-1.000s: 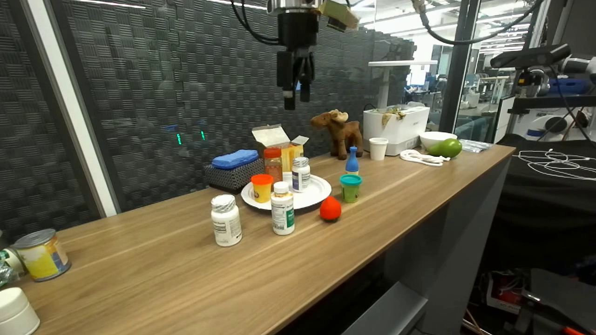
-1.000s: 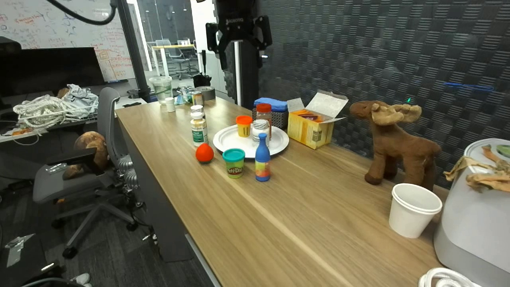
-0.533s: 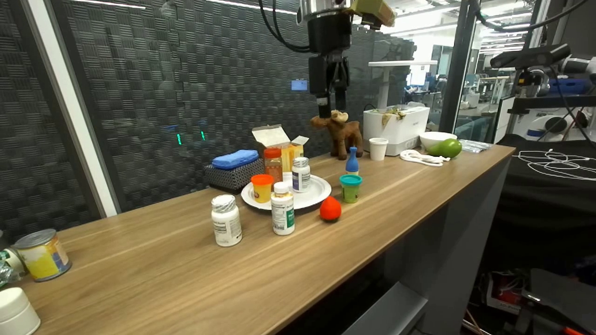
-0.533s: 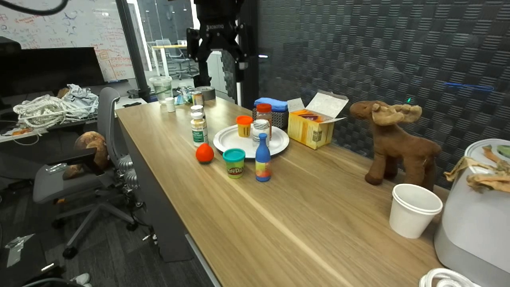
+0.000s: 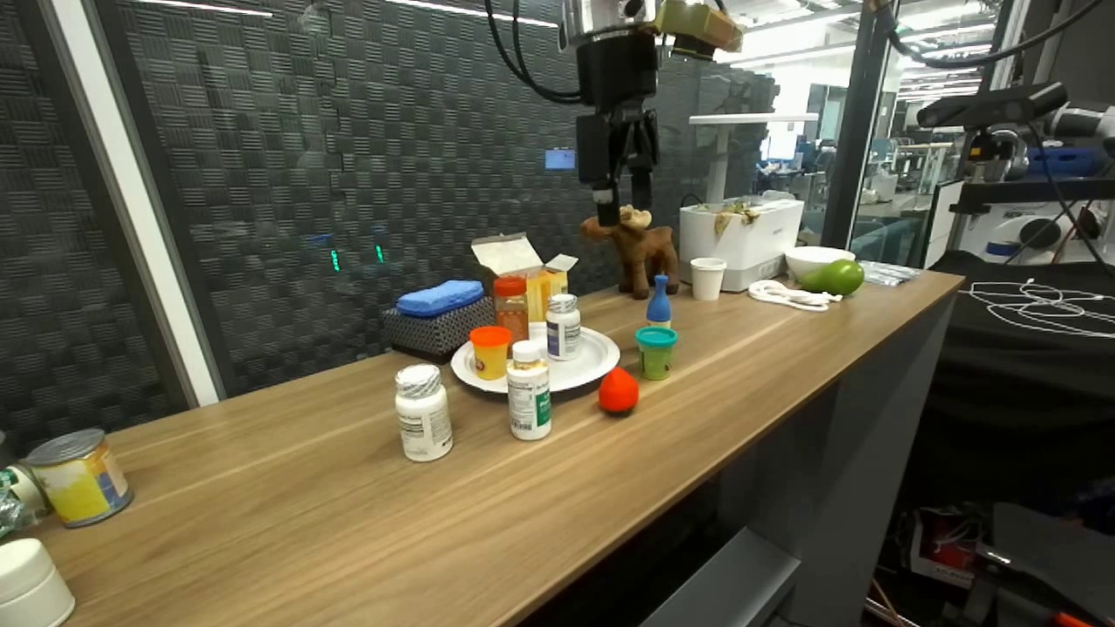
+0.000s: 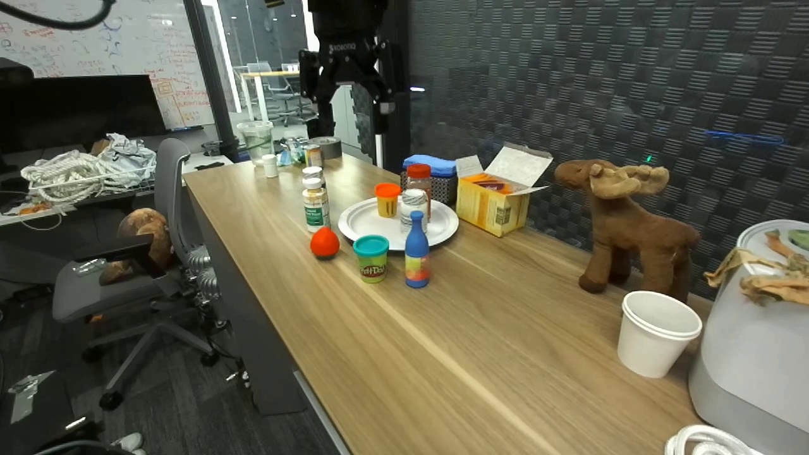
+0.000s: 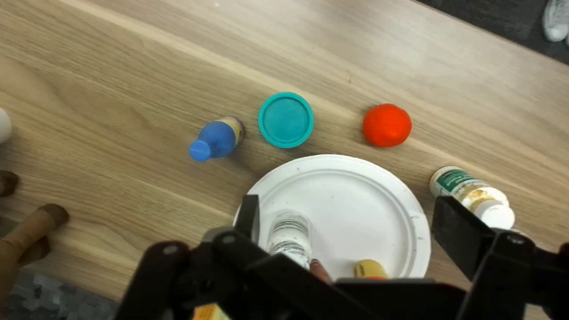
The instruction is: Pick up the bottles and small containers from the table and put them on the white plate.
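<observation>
The white plate holds a white bottle, an orange-lidded yellow tub and a red-capped jar. On the table beside it stand a green-label white bottle, another white bottle, a red ball, a teal-lidded green tub and a blue bottle. My gripper is open and empty, high above the table. In the wrist view its fingers spread over the plate; the teal lid and blue bottle lie beyond them.
An open yellow box and a dark box with a blue cloth stand behind the plate. A plush moose, paper cups and a white appliance stand farther along. A can is at the opposite end.
My gripper has moved right and slightly down in an exterior view, and left and down in an exterior view, mostly in the earlier half second. The objects have not moved.
</observation>
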